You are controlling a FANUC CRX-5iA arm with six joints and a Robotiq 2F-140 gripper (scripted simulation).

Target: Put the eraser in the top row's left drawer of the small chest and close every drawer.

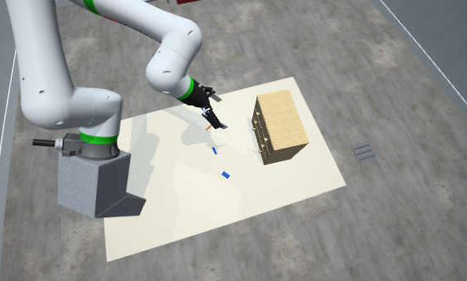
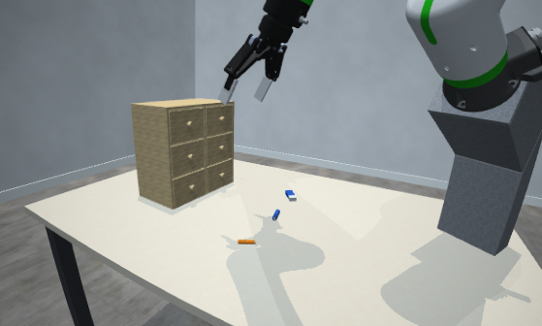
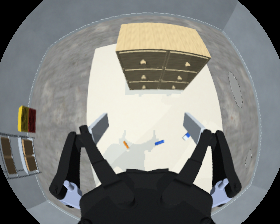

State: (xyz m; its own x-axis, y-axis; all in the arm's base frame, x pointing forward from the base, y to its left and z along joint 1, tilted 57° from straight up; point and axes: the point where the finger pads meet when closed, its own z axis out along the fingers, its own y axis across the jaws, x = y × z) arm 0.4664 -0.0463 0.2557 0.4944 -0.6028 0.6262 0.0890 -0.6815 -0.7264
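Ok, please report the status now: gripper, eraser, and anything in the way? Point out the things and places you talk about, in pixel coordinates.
Gripper [image 1: 216, 112] [image 2: 243, 93] [image 3: 146, 119] open, nothing held. Eraser [image 1: 225, 175] [image 2: 291, 195] [image 3: 186, 136] on table, blue and white. Chest [image 1: 281, 119] [image 2: 154, 155] [image 3: 163, 37] drawers all shut; nothing visible blocking their fronts.

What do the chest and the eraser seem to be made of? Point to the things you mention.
The chest [image 1: 281, 119] [image 2: 153, 155] [image 3: 163, 37]: probably matt wood, since streaky grain runs over it. The eraser [image 1: 225, 175] [image 2: 290, 195] [image 3: 186, 136]: perhaps white rubber in a blue sleeve, judging by its two colours; its finish is unclear.
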